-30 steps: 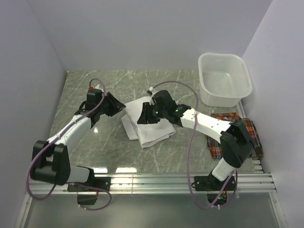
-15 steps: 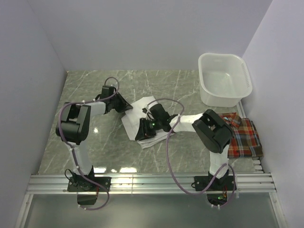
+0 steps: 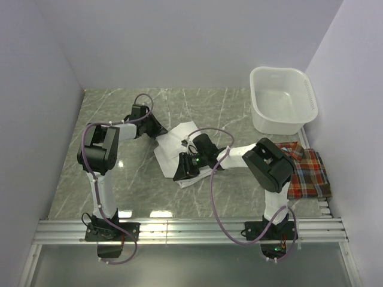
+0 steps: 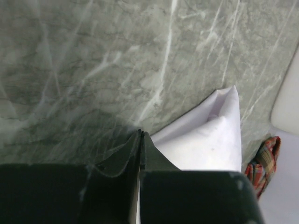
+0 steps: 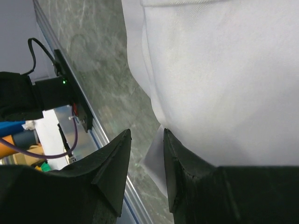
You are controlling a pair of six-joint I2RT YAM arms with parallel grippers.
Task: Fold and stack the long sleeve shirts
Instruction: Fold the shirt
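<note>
Left arm swung in from the left side; left gripper (image 3: 157, 129) now sits at the far-left edge of the folded white shirt (image 3: 178, 141), jaws pressed together, can't tell if cloth is pinched. Right gripper (image 3: 179, 170) moved to the shirt's near edge, jaws apart, a cloth corner in the gap. White shirt mid-table (image 3: 131, 173); plaid shirt (image 3: 308, 173) at the right edge, well apart.

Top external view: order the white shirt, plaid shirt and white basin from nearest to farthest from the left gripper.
1. white shirt, right beside the left gripper, mid-table.
2. white basin, far right corner.
3. plaid shirt, right edge, near side.
</note>
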